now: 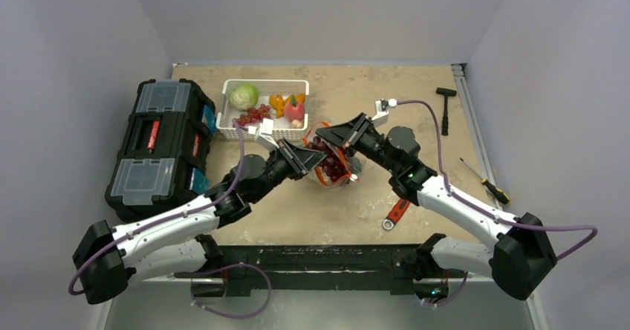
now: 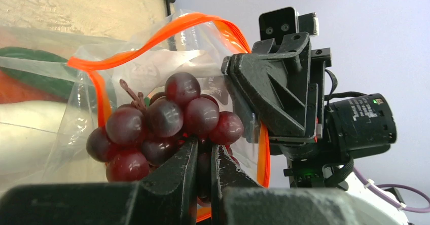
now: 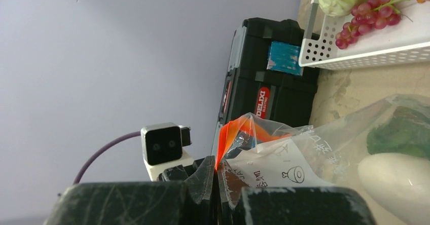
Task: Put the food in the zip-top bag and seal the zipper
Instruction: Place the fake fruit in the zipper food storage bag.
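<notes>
The clear zip-top bag (image 1: 336,168) is held up at the table's middle, its mouth open. Its orange-red zipper (image 2: 152,40) loops around the opening. My left gripper (image 2: 205,149) is shut on a bunch of dark red grapes (image 2: 162,123) at the bag's mouth (image 1: 321,151). My right gripper (image 3: 217,172) is shut on the zipper (image 3: 225,136) at the bag's rim and holds it up. A white radish (image 3: 398,177) and a green leafy piece (image 3: 400,131) lie inside the bag. More food lies in the white basket (image 1: 293,131): a green cabbage (image 1: 244,96), grapes (image 1: 254,113), a pink peach (image 1: 294,110).
A black toolbox (image 1: 160,144) stands at the left. A red-handled wrench (image 1: 396,213) lies near the front, a hammer (image 1: 446,107) at the back right, a screwdriver (image 1: 486,183) at the right edge.
</notes>
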